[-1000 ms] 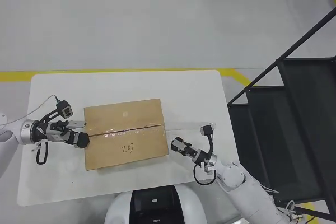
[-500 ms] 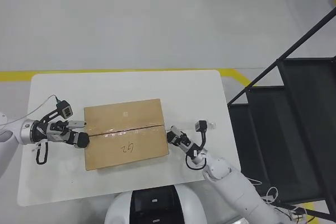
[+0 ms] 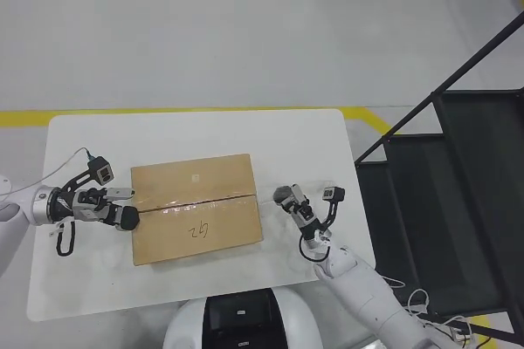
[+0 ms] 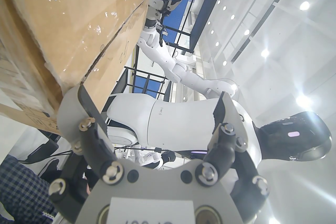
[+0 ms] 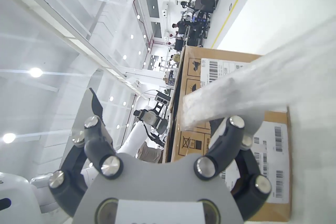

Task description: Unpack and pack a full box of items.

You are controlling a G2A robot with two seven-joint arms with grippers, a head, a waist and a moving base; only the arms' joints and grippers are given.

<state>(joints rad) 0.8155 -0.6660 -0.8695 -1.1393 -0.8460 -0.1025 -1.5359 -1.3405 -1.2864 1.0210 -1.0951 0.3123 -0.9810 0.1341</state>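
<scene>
Nearest, at the left end of the box (image 3: 196, 209): left gripper (image 3: 125, 218), fingers spread, one pad (image 4: 86, 101) at the cardboard edge. Off the right end: right gripper (image 3: 288, 197), fingers apart, a strip of clear tape (image 5: 236, 83) draped over one. Between them: a single box, flaps shut, taped seam and long axis running gripper to gripper. Two grippers, one strip.

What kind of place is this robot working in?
Probably an industrial hall or robot lab: a yellow line on the grey floor, a black metal shelving rack, and a high ceiling with rows of round lights.
</scene>
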